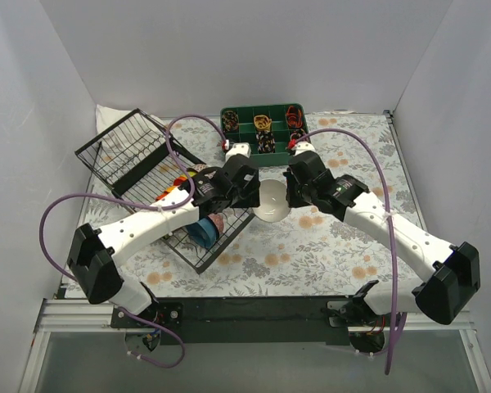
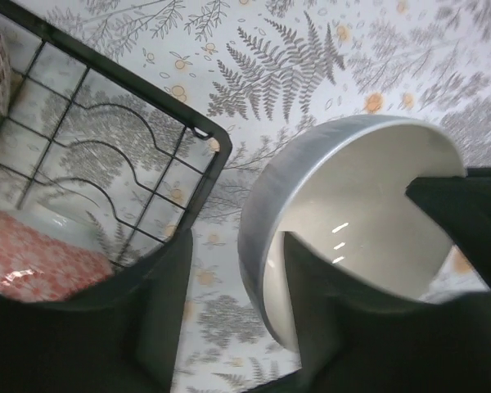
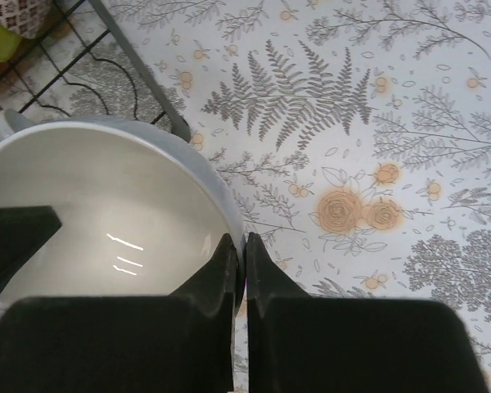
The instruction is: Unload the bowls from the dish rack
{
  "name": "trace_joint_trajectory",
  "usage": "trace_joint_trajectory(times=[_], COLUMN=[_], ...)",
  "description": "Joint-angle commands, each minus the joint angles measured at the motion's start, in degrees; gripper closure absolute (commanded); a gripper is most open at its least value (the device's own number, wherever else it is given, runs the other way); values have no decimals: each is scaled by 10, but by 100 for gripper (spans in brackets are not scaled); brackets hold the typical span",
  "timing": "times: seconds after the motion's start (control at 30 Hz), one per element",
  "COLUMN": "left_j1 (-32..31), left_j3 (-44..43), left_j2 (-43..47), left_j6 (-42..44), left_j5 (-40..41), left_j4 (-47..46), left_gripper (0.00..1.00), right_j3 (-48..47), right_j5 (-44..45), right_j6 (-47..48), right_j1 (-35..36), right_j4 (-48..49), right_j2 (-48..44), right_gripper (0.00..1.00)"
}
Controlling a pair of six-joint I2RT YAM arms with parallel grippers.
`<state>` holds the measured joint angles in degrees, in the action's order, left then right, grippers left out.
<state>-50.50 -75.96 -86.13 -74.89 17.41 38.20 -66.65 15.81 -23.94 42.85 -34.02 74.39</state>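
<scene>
We see the white bowl [image 1: 274, 202] outside the dish rack [image 1: 123, 160], just beside the rack's right-hand corner and between the two arms, its mouth facing up in the top view. It hangs over the fern-and-flower cloth [image 1: 344, 237] that covers the bench [image 1: 229, 309]. Its base does not touch the cloth.

The right fingers [image 3: 227, 266] are clenched on the bowl's rim, one inside and one outside, with only the thin wall between them. The left fingers [image 2: 168, 303] straddle the opposite side of the rim but stand apart. In the left wrist view we see cloth between the outer finger and the bowl's grey wall, so that grip is released. Each wrist view also shows the tip of the other arm's inner finger reaching into the bowl.

More bowls sit in the rack. We see a blue bowl [image 1: 202, 232] under the left arm near the rack's near corner and a pink mosaic bowl [image 2: 33, 262] close behind the wire frame. A lime-yellow bowl [image 3: 0, 37] shows at the edge of the right wrist view.

A green tray [image 1: 262, 109] of small items stands at the far edge of the bench, well apart from the white bowl.
</scene>
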Motion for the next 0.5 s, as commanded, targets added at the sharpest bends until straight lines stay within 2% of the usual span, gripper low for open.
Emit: trace_joint_trajectory(times=[0.0, 0.1, 0.13, 0.2, 0.47], left_j1=[1, 1, 1, 1, 2], left_j3=[-25, -26, -23, -18, 57], left_j2=[59, 82, 100, 119, 246], left_j6=[-13, -19, -21, -24, -58], left_j5=[26, 40, 43, 54, 102], left_j4=[5, 10, 14, 16, 52], left_gripper=[34, 6, 2, 2, 2], right_j3=[-16, -8, -4, -1, -1], right_j5=[53, 61, 59, 53, -16], right_j6=[-1, 8, 11, 22, 23], right_j1=[-10, -36, -61, -92, -312], right_j4=[0, -1, -2, -1, 52], right_j2=[-5, -3, -3, -2, 60], right_gripper=[99, 99, 99, 99, 99])
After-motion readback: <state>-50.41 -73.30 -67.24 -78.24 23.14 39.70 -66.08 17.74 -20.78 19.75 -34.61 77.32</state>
